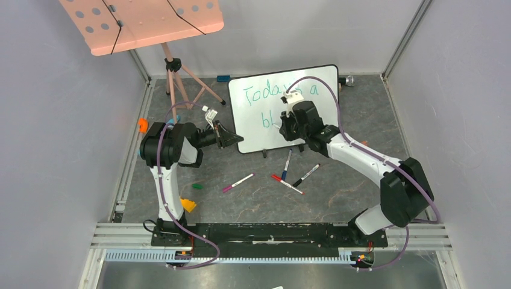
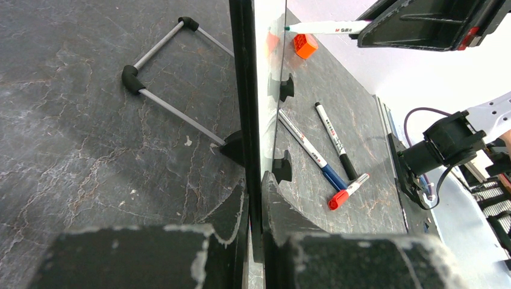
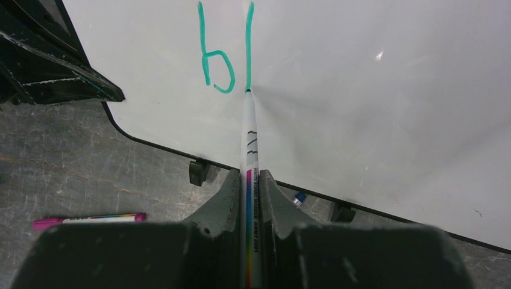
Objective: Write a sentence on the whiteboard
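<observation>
The whiteboard (image 1: 313, 114) stands tilted on its small black feet at the back of the table. On it is the teal sentence: "Today's a" (image 1: 265, 93) on top, and "bl" (image 1: 266, 120) below. My left gripper (image 1: 236, 139) is shut on the whiteboard's black lower-left edge (image 2: 244, 90), one finger on each face (image 2: 254, 186). My right gripper (image 3: 249, 177) is shut on a white marker (image 3: 249, 132). The marker's tip touches the whiteboard (image 3: 373, 108) at the foot of the "l" (image 3: 248, 45), just right of the "b" (image 3: 217, 63).
Loose markers lie in front of the board: blue (image 1: 287, 164), black (image 1: 307, 175), red (image 1: 287, 184) and magenta (image 1: 238, 182). A pink music stand (image 1: 144, 21) on a tripod (image 1: 175, 78) stands back left. An orange block (image 1: 143, 124) and an orange piece (image 1: 188, 205) lie near the left arm.
</observation>
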Motion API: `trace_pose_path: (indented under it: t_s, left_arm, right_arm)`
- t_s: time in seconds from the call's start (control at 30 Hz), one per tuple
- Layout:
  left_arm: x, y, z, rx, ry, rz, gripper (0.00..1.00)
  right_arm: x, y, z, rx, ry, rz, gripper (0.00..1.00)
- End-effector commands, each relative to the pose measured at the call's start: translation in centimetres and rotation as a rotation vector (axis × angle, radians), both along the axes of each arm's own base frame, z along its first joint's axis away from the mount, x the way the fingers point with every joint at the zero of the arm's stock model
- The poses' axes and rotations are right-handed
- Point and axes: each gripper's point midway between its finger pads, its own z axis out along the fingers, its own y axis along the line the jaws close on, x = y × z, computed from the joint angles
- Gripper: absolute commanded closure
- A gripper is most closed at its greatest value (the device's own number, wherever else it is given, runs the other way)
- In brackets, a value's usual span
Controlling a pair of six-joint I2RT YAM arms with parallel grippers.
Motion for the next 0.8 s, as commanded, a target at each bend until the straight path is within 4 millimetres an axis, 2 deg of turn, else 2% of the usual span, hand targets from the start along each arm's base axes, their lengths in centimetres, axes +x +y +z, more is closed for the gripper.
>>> trace_pose_path:
  t_s: [0.0, 0.13, 0.37, 0.77]
  left_arm:
    - [0.6, -0.1, 0.8, 0.008, -0.131, -0.005, 0.98]
    - [0.6, -0.1, 0.7, 0.008, -0.130, -0.005, 0.98]
    - [0.6, -0.2, 0.7, 0.007, -0.129, -0.008, 0.98]
    - [0.6, -0.1, 0.8, 0.007, -0.130, -0.008, 0.98]
  right_arm:
    - [0.5, 0.0, 4.2, 0.060, -0.087, -0.007, 1.00]
    - [0.6, -0.4, 4.6, 0.060, -0.097, -0.020, 1.00]
    - [1.2, -0.9, 3.9, 0.043, -0.089, -0.037, 1.00]
    - [1.9, -0.3, 3.7, 0.057, -0.094, -0.035, 1.00]
